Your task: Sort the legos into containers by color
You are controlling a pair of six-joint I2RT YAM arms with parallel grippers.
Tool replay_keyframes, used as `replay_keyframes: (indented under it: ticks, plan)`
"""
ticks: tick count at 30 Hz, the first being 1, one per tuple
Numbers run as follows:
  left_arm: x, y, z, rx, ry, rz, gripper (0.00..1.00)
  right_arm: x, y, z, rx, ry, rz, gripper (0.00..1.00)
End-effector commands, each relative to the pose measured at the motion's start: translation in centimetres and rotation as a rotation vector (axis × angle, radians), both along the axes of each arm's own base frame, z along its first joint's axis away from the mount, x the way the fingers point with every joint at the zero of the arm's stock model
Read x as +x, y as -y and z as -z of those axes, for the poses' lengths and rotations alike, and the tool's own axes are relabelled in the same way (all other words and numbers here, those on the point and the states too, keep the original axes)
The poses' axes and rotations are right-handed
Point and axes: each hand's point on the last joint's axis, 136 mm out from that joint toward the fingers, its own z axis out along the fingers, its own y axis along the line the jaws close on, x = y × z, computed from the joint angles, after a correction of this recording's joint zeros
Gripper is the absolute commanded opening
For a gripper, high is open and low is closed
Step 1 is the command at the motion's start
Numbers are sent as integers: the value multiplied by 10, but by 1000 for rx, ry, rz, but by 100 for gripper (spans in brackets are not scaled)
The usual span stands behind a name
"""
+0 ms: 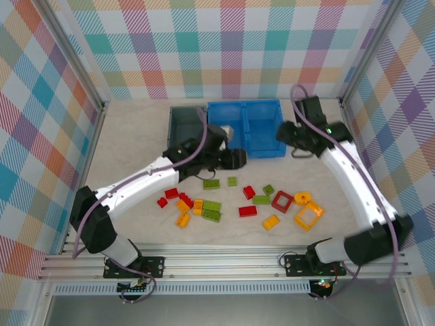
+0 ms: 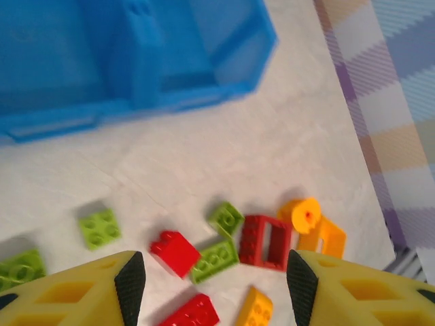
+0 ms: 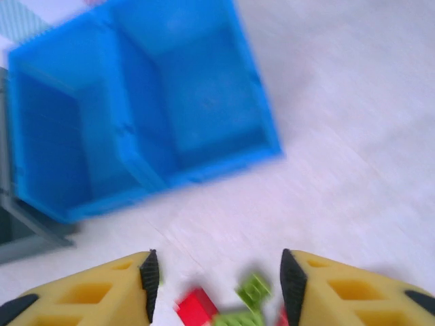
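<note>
Left claw (image 1: 236, 158): jaws roughly half apart, nothing between the pads, touching nothing, so released. It hangs over the tabletop (image 1: 136, 136) just in front of the blue bin (image 1: 265, 152), by the near wall at the left compartment. The grey bin (image 1: 178, 125) is behind it and to its left, right beside the blue one.

Left wrist view: the claw (image 2: 214, 285) is spread. Past the fingertips, flat on the tabletop, are a small red brick (image 2: 175, 252), a green brick (image 2: 215, 261) with its long axis diagonal, and a red frame (image 2: 266, 241) with its opening up.

The legos (image 1: 211, 183) are scattered studs-up, all nearer the arm bases than either claw. The blue bin's long axis runs left-right, open side up.

Right claw (image 1: 281, 131): by the blue bin's right end, pointing left at it. On its wrist view the claw (image 3: 217, 278) is parted and holds nothing, so released. The blue bin (image 3: 136, 115) is ahead with its axis skewed, and the grey bin (image 3: 13, 231) is far left.
</note>
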Motion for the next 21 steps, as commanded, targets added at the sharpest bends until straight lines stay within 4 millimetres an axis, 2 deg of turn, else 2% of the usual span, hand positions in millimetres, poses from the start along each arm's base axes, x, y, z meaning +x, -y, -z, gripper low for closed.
replay_keyframes:
  ticks: [1, 3, 6, 10, 12, 14, 16, 21]
  plan:
    - [-37, 24, -1, -23, 53, 49, 59, -51, 32, 59, 19, -166, 180, 46]
    - [-66, 38, 8, -16, 64, 95, 58, -80, 38, 84, 52, -228, 193, 46]
    - [-101, 59, 15, -38, 87, 156, 58, -108, 42, 123, 74, -330, 211, 48]
    - [-137, 73, 30, -43, 87, 209, 57, -119, 35, 166, 142, -417, 224, 48]
    - [-148, 76, 37, -38, 74, 218, 57, -122, 37, 184, 130, -465, 240, 46]
    - [-153, 76, 40, -32, 70, 218, 57, -124, 40, 194, 106, -496, 260, 43]
    - [-153, 74, 40, -27, 73, 208, 57, -127, 44, 199, 85, -512, 273, 39]
    - [-151, 68, 34, -33, 90, 192, 57, -139, 56, 210, 48, -536, 324, 37]
